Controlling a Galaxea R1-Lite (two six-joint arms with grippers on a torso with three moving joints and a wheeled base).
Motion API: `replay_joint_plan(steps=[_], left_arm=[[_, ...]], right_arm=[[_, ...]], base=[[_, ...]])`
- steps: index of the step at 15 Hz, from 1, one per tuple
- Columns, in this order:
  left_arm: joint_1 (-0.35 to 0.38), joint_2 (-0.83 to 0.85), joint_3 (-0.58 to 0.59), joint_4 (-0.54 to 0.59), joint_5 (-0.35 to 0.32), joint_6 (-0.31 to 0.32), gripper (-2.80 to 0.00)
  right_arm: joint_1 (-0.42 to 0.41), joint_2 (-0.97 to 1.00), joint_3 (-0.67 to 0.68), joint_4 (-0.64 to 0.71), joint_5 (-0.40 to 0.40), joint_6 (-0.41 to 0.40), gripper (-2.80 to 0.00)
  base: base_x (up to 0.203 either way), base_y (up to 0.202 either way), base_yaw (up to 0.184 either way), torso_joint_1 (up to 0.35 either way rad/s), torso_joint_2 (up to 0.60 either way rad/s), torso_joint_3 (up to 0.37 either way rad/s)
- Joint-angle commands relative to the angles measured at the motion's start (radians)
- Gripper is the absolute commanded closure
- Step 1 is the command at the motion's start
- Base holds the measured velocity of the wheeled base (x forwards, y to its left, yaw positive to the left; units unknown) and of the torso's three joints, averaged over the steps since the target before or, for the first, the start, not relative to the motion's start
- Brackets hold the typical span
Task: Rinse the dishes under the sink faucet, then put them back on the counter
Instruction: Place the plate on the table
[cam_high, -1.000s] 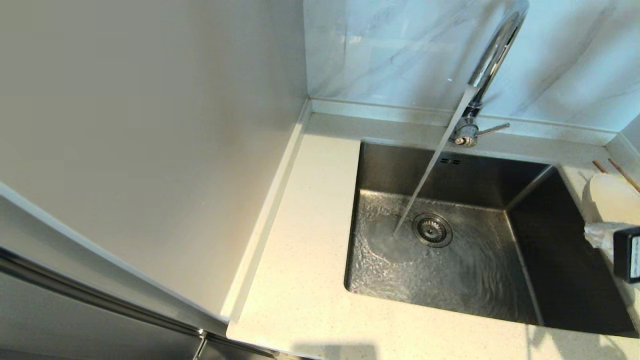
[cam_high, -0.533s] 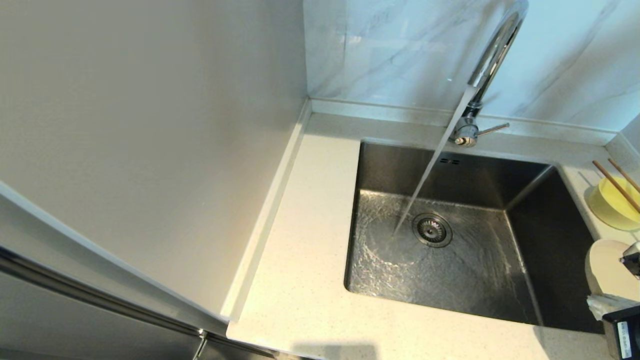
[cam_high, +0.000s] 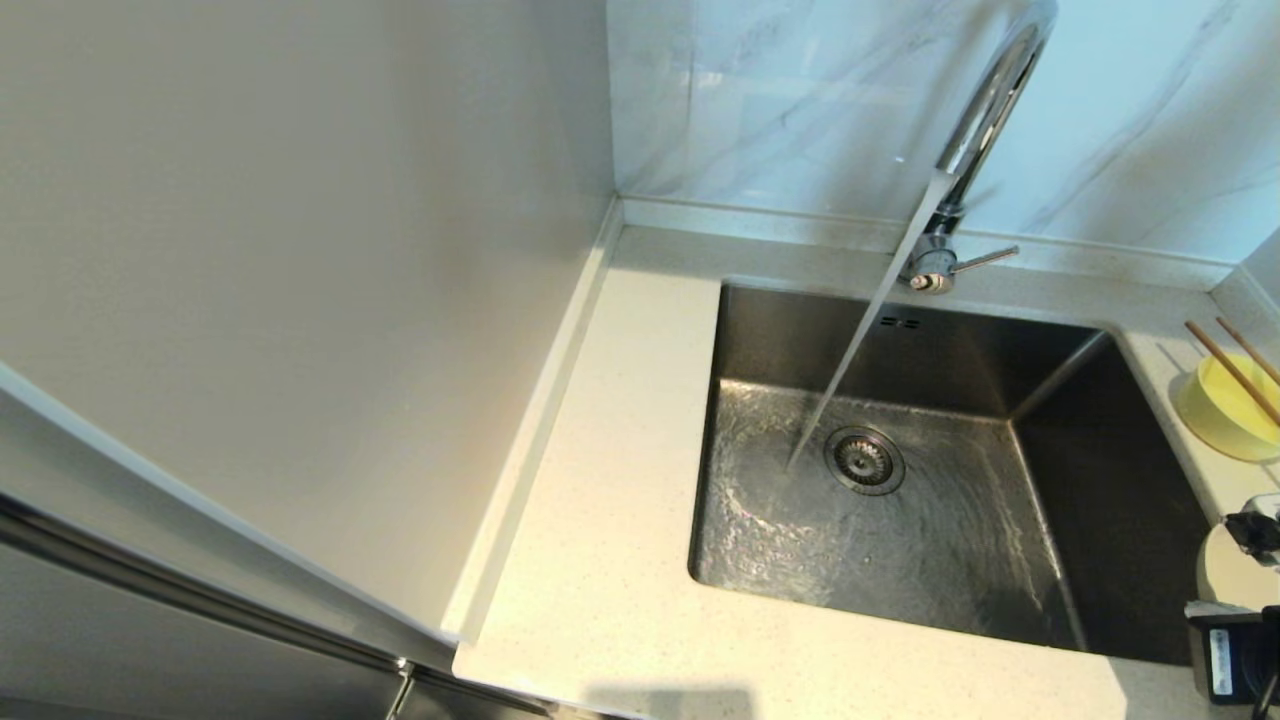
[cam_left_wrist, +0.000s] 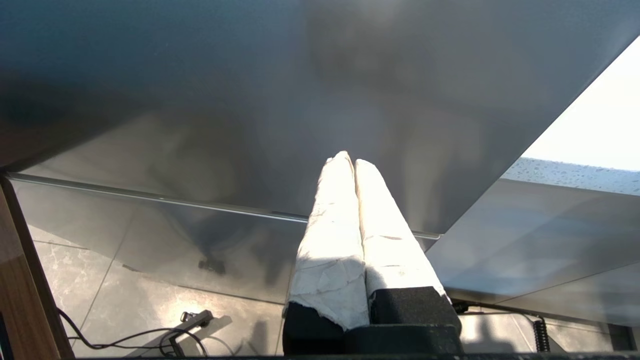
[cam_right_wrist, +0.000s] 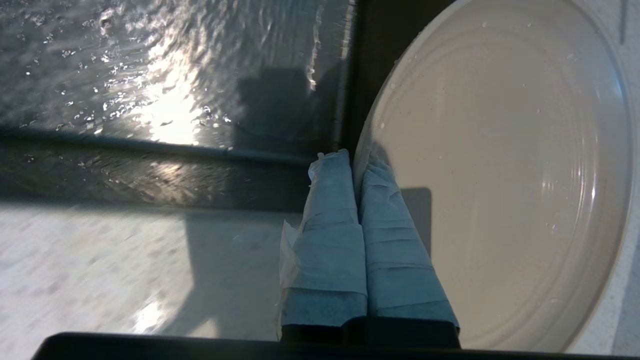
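Setting rinsed, droplet-speckled plate (cam_right_wrist: 500, 175) on the surface (cam_high: 620, 560) right of the sink, right gripper (cam_right_wrist: 356, 165) jaws clenched on its rim; next, likely releasing, then fetching bowl (cam_high: 1225, 410).

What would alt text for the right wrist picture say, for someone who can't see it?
The right end effector, fingers wrapped in pale tape, is closed on the rim of a wet cream-white plate at the sink's edge. Beyond it, water ripples across the steel sink basin; speckled counter lies below.
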Motion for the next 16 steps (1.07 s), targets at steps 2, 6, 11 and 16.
replay_joint_plan(steps=[2,6,11,16], left_arm=[[0.0,0.0,0.0,0.0,0.0,0.0,0.0],[0.0,0.0,0.0,0.0,0.0,0.0,0.0],[0.0,0.0,0.0,0.0,0.0,0.0,0.0],[0.0,0.0,0.0,0.0,0.0,0.0,0.0]], right_arm=[[-0.079,0.093,-0.027,-0.008,-0.002,-0.002,0.0],[-0.171,0.152,-0.088,-0.009,-0.002,0.013,0.0],[-0.188,0.163,-0.115,-0.006,0.001,0.065,0.0],[-0.188,0.161,-0.118,-0.006,0.001,0.092,0.0]], base=[[0.0,0.0,0.0,0.0,0.0,0.0],[0.0,0.0,0.0,0.0,0.0,0.0],[0.0,0.0,0.0,0.0,0.0,0.0],[0.0,0.0,0.0,0.0,0.0,0.0]])
